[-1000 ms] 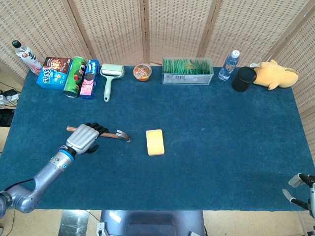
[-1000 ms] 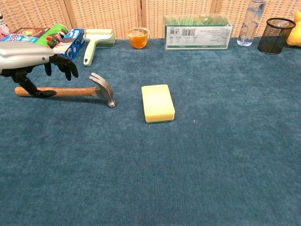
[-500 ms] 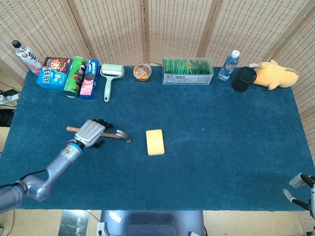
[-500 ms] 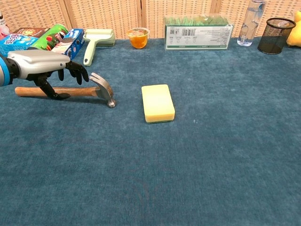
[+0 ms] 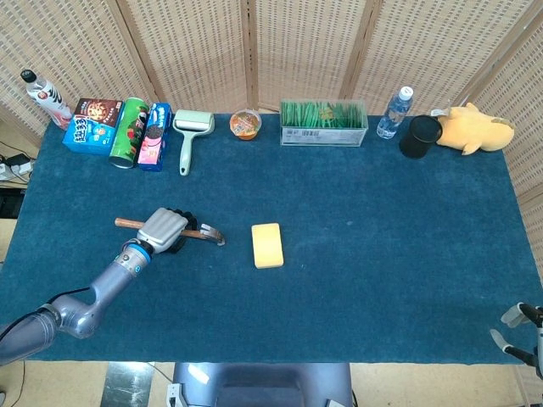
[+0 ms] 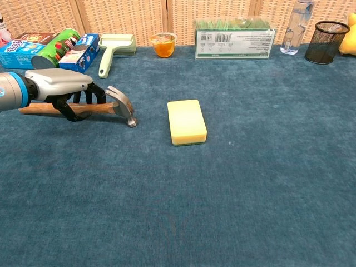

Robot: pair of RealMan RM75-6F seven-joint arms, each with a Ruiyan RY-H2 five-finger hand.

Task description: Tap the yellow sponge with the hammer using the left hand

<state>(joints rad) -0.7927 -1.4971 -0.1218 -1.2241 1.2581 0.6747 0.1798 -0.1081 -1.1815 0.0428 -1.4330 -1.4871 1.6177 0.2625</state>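
Note:
The yellow sponge (image 5: 267,245) (image 6: 186,121) lies flat near the middle of the blue table. To its left lies the hammer (image 5: 213,234) (image 6: 124,106), wooden handle pointing left and metal head toward the sponge, about a hand's width short of it. My left hand (image 5: 163,229) (image 6: 64,89) sits over the middle of the handle, its dark fingers curled down around the wood on both sides. The hammer still rests on the cloth. My right hand (image 5: 519,326) shows only at the table's front right corner, fingers apart and holding nothing.
Along the back edge stand snack boxes and a green can (image 5: 129,132), a lint roller (image 5: 190,134), a small cup (image 5: 245,124), a clear box of green sticks (image 5: 323,124), a water bottle (image 5: 394,111), a black mesh cup (image 5: 419,136) and a yellow plush toy (image 5: 473,128).
My left hand has slid right along the hammer handle and lowered onto it. Its fingers, spread above the handle before, now curl around it. The hammer and sponge have not moved.

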